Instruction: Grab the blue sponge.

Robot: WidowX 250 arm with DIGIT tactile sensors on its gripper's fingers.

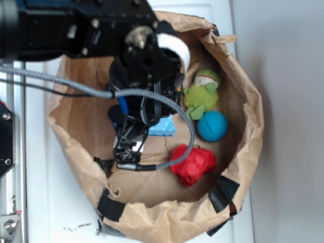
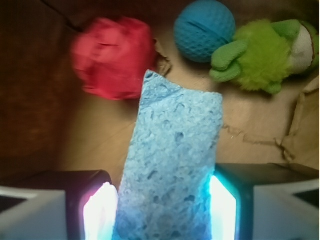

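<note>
Reaching down into the paper bag [image 1: 248, 121], the gripper [image 2: 162, 205] is straddling the blue sponge [image 2: 172, 165], its jaws touching both long sides. The grasp is looking done; whether the sponge is lifted I cannot tell.

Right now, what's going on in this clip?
A robot arm is reaching down into a paper bag after the sponge. In the wrist view the hand has a finger on each side of the sponge, pressed to its edges, so it looks gripped, though I cannot tell whether it is lifted. A red cloth, a ball and a green toy lie beyond it.
</note>
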